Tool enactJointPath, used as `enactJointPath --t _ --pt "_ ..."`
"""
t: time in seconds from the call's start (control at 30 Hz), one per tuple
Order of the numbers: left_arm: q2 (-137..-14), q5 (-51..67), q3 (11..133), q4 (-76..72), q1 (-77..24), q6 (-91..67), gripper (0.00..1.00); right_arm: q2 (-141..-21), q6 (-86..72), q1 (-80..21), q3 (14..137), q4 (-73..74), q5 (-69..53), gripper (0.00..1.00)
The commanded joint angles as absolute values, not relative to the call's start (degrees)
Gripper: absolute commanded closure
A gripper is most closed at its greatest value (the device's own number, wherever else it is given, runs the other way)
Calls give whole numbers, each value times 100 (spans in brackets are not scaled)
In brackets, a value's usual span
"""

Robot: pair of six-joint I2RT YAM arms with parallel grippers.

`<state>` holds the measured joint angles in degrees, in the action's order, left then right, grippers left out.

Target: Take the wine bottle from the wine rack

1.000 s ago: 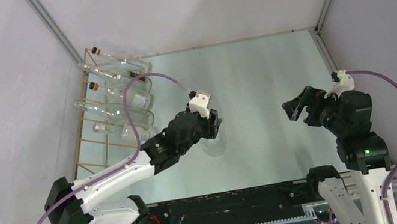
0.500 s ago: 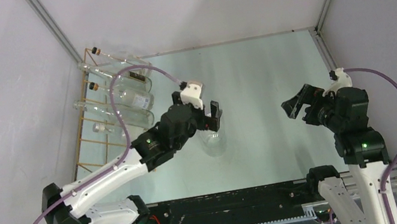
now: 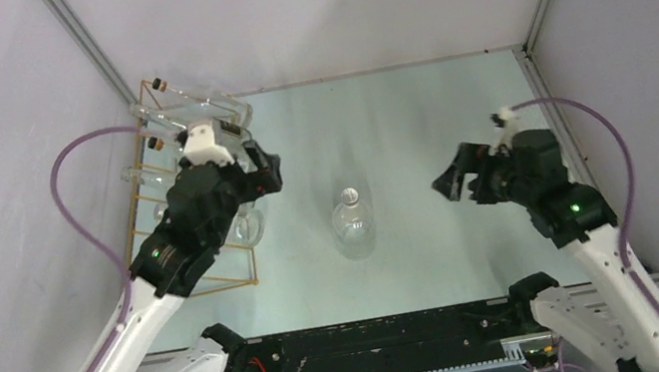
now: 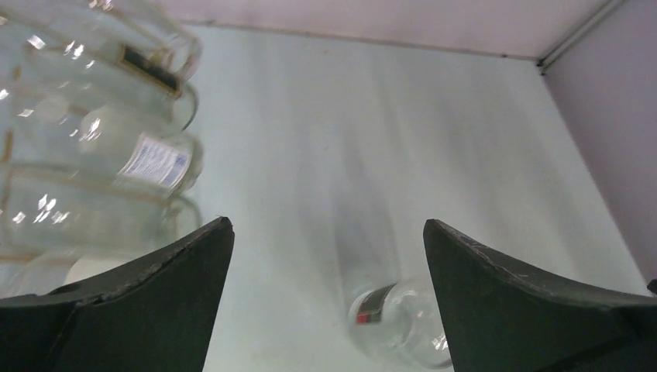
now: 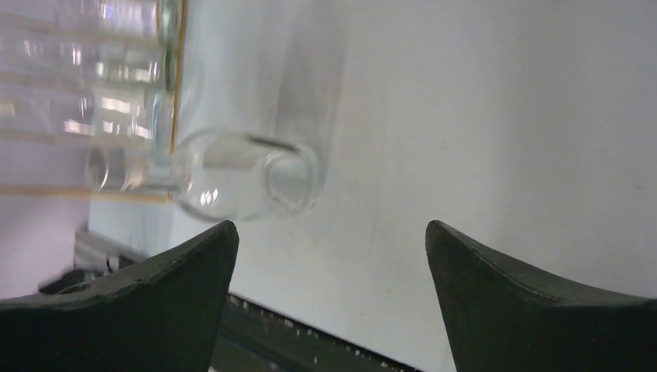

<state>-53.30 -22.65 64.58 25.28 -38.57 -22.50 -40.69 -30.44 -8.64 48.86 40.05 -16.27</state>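
**Status.** My left fingers [image 4: 139,310] are spread wide and hold nothing; they hang high by the right side of the wine rack [image 3: 211,287], about midway along it. My right fingers [image 5: 132,310] are also wide apart and empty, and are well clear of the rack. One clear upright bottle [image 3: 352,225] stands alone on the surface [image 3: 416,121] between my arms. It appears to be off the rack already. The racked bottles [image 4: 147,159] lie side by side on the wire rungs.

**Hazards.**
1. Glass on thin wire: the racked bottles touch or nearly touch. Fingers entering between them could roll a neighbour off its rungs.
2. Light frame: a finger catching a rung during a lift would probably drag or tip the whole rack.
3. Slick, round glass: a grip closed off-centre may let the bottle slide or spin out.
4. Upright bottle: it is narrow-based and unsupported. A sweep by either arm across the middle of the surface could topple it.
5. Transparency: the edges read poorly in both wrist views, so depth may be misjudged.
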Motion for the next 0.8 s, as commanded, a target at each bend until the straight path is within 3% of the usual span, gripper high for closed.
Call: enactJointPath --t 0.0,0.27,0.43,0.77 --pt "-4519 -2821 6235 3258 -3747 -2391 0 -4836 -3023 -2845 5546 3457 -299 6" --pt "-3285 -3369 5829 3953 -3741 -2525 0 -6035 -2273 -4969 6645 2960 1208 3" --pt "-2666 -3561 5530 4057 -3738 -2670 0 -6595 -2063 -5203 6940 2797 1210 2" --pt "-2709 -3600 5584 4508 -3742 -2521 0 -7514 -1990 -5487 7503 2857 1495 3"
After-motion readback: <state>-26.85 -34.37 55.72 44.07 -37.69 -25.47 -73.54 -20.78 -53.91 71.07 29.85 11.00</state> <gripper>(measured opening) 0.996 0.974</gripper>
